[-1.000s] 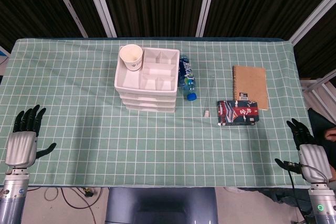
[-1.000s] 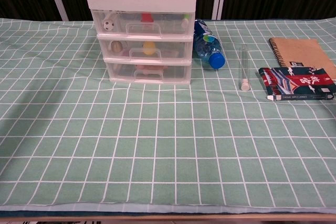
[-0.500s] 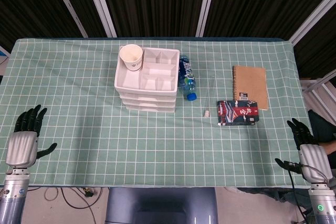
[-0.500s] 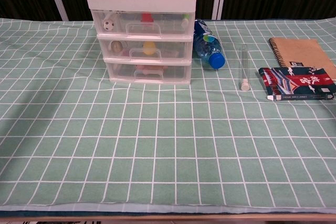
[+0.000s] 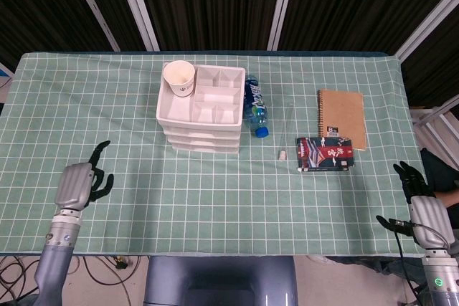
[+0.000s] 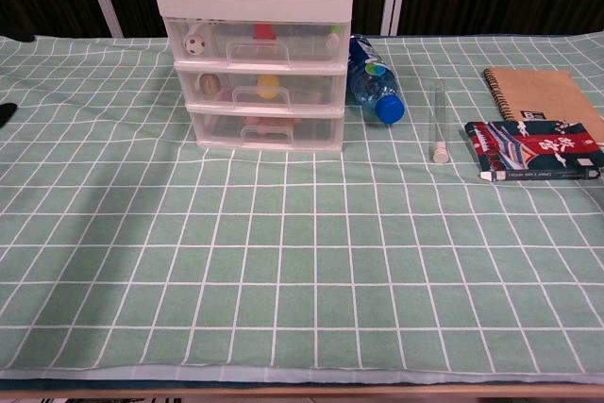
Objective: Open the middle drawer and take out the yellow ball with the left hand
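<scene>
The left hand (image 5: 80,183) is seen over the near-left part of the table (image 5: 115,112), fingers apart and loosely curled, with nothing held; it lies well apart from the drawer unit (image 5: 201,109), to the near left of it. In the chest view only two dark fingertips of it are seen, at the far left edge. The right hand (image 5: 421,206) is placed at the near-right edge of the table, fingers extended and spread, and nothing is held in it. The drawer unit is set toward the far middle of the green checked cloth, and all three of its clear drawers are shut. The yellow ball (image 6: 268,86) is seen through the front of the middle drawer (image 6: 260,88), just behind the handle. A paper cup (image 5: 179,78) is stood in the left compartment of the tray on top of the unit. A water bottle (image 6: 370,79) with a blue cap is laid on its side just beside the unit's right wall. Further right, a thin clear tube (image 6: 438,122) is laid on the cloth, then a dark printed box (image 6: 533,149), with a brown spiral notebook (image 5: 342,118) just behind it.
</scene>
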`<state>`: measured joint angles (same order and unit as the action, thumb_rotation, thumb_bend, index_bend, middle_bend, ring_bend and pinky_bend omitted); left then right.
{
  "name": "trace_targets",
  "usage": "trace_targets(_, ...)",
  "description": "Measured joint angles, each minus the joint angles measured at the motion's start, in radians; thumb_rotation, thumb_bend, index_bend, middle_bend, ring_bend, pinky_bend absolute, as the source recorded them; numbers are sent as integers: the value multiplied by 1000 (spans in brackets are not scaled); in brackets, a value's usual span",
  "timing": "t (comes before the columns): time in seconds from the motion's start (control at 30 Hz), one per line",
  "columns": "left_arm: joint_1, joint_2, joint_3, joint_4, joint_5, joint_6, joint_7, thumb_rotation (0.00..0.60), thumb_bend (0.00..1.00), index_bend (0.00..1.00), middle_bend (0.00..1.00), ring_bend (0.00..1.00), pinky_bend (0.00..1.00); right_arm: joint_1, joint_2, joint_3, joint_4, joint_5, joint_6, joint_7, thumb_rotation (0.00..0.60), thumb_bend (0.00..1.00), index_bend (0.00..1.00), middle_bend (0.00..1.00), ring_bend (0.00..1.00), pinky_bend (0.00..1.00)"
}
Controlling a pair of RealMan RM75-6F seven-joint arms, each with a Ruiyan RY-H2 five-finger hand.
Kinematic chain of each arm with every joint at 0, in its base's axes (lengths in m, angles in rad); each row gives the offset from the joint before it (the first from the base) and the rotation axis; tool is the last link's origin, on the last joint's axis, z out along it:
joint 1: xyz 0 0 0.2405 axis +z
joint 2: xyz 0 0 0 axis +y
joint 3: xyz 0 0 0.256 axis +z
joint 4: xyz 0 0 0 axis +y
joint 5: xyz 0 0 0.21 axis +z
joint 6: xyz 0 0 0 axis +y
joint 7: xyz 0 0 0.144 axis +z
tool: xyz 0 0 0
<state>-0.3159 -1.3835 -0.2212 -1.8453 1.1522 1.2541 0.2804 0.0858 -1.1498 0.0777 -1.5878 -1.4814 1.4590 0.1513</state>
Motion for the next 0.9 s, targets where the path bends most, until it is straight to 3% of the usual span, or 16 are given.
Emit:
trace_targets(0.23, -102, -85, -68, -46, -247, -125, 6, 600, 465, 119, 951, 980, 1000, 1, 4, 2, -10, 14, -13, 14, 600, 46, 0, 0, 0, 221)
trace_targets(0.43, -250, -219, -131, 4, -466, -238, 3, 600, 465, 119, 951, 980, 1000, 4, 9, 7, -17, 29, -25, 31, 600, 47, 0, 0, 0, 221)
trace_targets(0.63, -353, -330, -176, 99, -535, -278, -30, 600, 465, 120, 955, 984, 1000, 4, 12, 8, -20, 34, -30, 39, 600, 46, 0, 0, 0, 221)
trace_targets(0.9, -392, -405, -196, 172, -525, -272, -106, 600, 465, 119, 957, 986, 1000, 5, 15, 9, -25, 39, -37, 47, 600, 47, 0, 0, 0, 221)
